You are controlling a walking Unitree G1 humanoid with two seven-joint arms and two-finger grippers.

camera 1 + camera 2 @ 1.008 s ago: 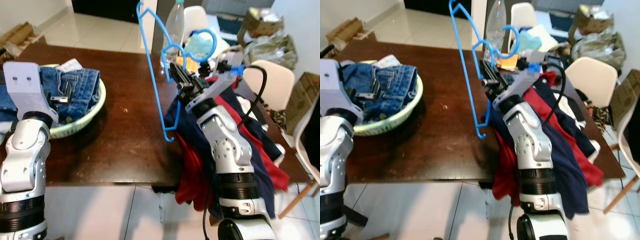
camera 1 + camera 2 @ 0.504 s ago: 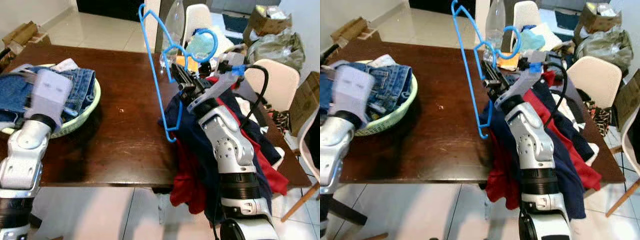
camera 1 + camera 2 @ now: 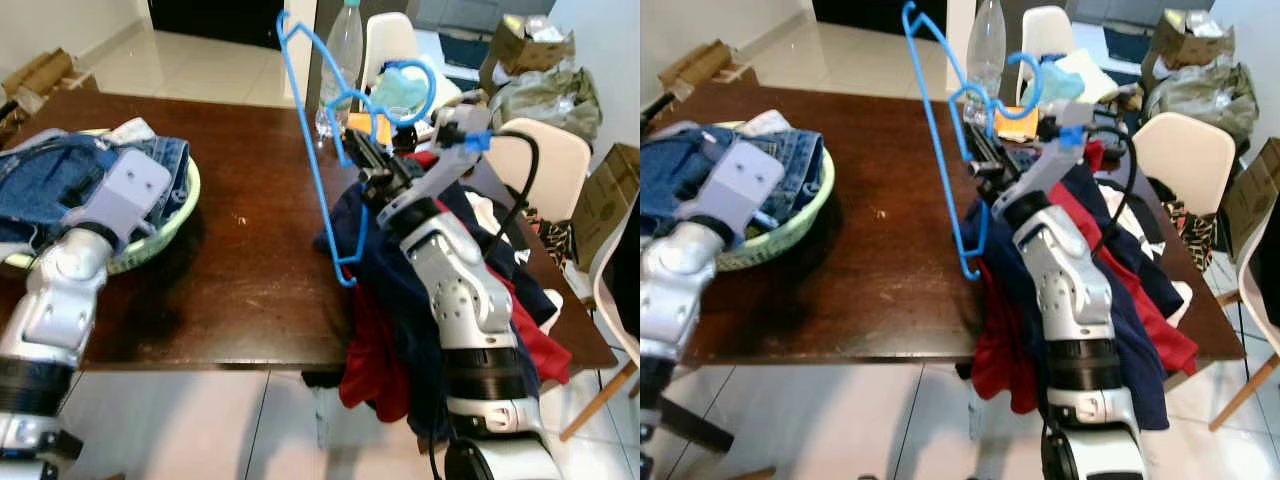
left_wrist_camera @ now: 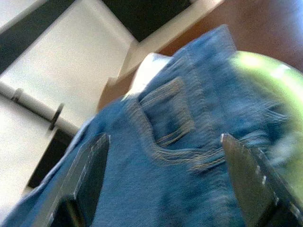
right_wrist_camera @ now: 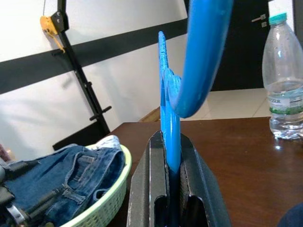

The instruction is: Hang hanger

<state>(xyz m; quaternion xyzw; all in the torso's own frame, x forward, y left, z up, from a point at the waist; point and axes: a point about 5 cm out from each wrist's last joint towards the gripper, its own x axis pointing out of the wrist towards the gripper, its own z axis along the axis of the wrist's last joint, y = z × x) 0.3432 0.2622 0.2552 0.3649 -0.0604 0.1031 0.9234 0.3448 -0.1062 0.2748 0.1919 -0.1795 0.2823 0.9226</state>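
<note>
A dark wooden table [image 3: 250,260] carries a pale green basket [image 3: 172,215] of jeans [image 3: 60,180] at its left, a clear bottle [image 3: 340,60] at the far edge, and red and navy clothes [image 3: 400,300] draped over its right side.

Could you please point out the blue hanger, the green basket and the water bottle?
blue hanger [image 3: 312,160], left eye view, on its long straight bar.
green basket [image 3: 812,208], right eye view, on its right rim.
water bottle [image 5: 285,80], right wrist view, on its body.

A dark wooden table [image 3: 250,270] stands on a glossy pale tiled floor [image 3: 210,70]. White chairs [image 3: 545,165] sit along its far side, with cardboard boxes [image 3: 610,190] beyond.
</note>
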